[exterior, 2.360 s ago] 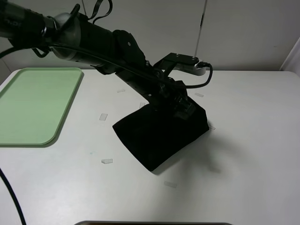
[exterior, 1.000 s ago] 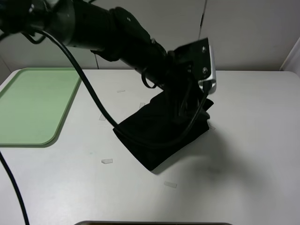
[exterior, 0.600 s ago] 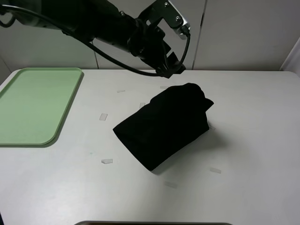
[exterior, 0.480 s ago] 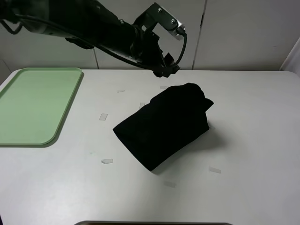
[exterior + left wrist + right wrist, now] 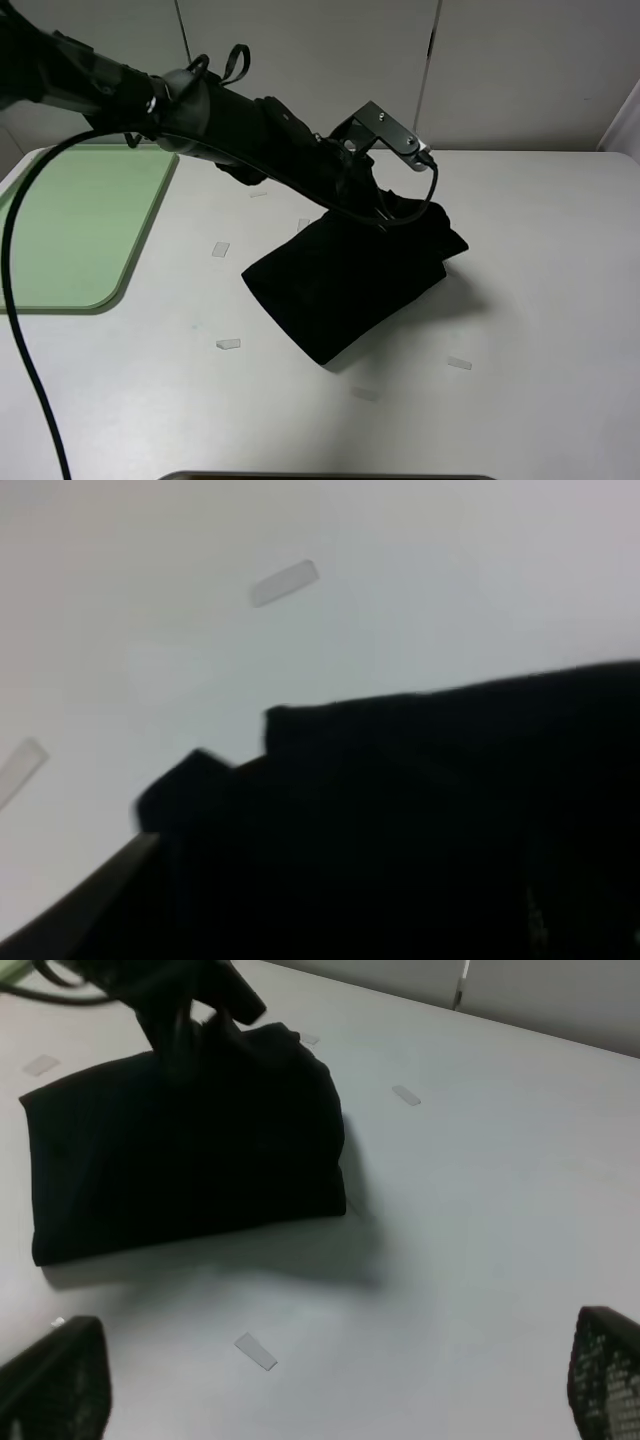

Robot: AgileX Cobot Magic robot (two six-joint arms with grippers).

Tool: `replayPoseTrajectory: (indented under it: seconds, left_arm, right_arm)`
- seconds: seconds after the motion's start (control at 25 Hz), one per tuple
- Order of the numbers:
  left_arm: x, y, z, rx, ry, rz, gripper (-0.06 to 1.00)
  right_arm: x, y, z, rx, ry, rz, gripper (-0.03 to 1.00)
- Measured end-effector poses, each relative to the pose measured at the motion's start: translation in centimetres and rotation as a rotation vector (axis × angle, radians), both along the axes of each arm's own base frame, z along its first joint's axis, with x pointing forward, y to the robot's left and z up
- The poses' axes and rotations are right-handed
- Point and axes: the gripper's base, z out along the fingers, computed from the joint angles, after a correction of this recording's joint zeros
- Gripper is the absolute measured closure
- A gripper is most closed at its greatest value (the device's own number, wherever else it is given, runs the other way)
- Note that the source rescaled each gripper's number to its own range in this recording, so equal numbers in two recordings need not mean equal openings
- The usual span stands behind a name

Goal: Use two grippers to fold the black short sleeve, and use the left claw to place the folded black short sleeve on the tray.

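Reaching in from the left across the white table (image 5: 540, 300), with the left claw (image 5: 397, 205) held above the far right end of the black short sleeve (image 5: 335, 285), black against black there. Staying partly open, that claw: hard to make out in the high view, and only blurred dark fabric filling the left wrist view.

Lying near the middle of the table as a thick, soft, plain black rectangle, turned at a slant. Bunching into a rumpled hump at the end under the claw; lying flatter and squarer at the opposite end.

Hanging high over bare table, clear of the garment and not touching it: the right gripper (image 5: 330, 1390), with its dark, mesh-textured fingers (image 5: 55, 1380) spread wide at the two edges of the right wrist view.

Sitting well apart at the left edge of the table: the tray (image 5: 60, 290), pale mint green, flat, smooth plastic, with rounded corners and a low raised rim, showing only its bare green floor.

Sticking flat to the tabletop around the garment: small pale strips of tape (image 5: 228, 344).
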Motion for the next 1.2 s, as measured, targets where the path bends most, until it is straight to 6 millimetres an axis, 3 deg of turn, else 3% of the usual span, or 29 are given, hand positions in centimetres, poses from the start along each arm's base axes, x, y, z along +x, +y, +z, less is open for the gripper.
replayPoseTrajectory:
  seconds: [0.36, 0.56, 0.84, 1.0, 1.2]
  left_arm:
    - [-3.1, -3.6, -1.7, -0.011, 0.003, 0.018, 0.25]
    - [-3.6, -4.0, -3.1, -0.005, 0.029, 0.044, 0.25]
    - [-3.3, -3.9, -3.1, -0.019, 0.010, 0.107, 0.25]
    - [-2.9, -3.6, -1.1, -0.047, -0.018, 0.102, 0.25]
    - [-1.2, -0.8, 5.0, -0.159, 0.019, 0.065, 0.25]
  right_arm:
    - [0.0, 0.0, 0.0, 0.000, 0.000, 0.000, -0.03]
    - [0.0, 0.0, 0.0, 0.000, 0.000, 0.000, -0.03]
    - [0.0, 0.0, 0.0, 0.000, 0.000, 0.000, -0.03]
    - [0.0, 0.0, 0.0, 0.000, 0.000, 0.000, -0.03]
    - [0.0, 0.0, 0.0, 0.000, 0.000, 0.000, -0.03]
